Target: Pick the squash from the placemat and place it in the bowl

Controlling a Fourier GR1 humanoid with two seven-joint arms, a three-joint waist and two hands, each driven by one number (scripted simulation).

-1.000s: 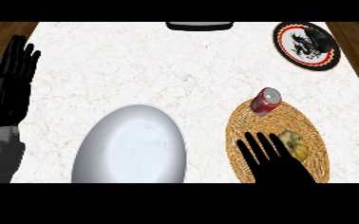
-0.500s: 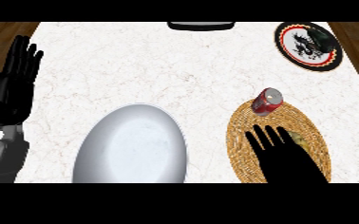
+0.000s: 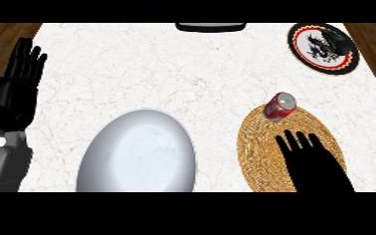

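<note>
A round woven placemat (image 3: 258,144) lies at the lower right of the counter. My right hand (image 3: 312,159) is spread flat over it with straight fingers. The squash is hidden beneath that hand. A large white bowl (image 3: 140,154) sits at the lower middle, left of the placemat. My left hand (image 3: 21,87) rests open at the left edge, fingers up.
A red can (image 3: 280,106) stands upright at the placemat's far edge, just beyond my right fingertips. A dark round plate with a red rim and black dragon design (image 3: 322,47) sits at the back right. A dark object (image 3: 211,27) sits at the back edge.
My right hand has moved right and slightly forward over the placemat, now covering the squash that showed beside it a second ago. The left hand has barely shifted.
</note>
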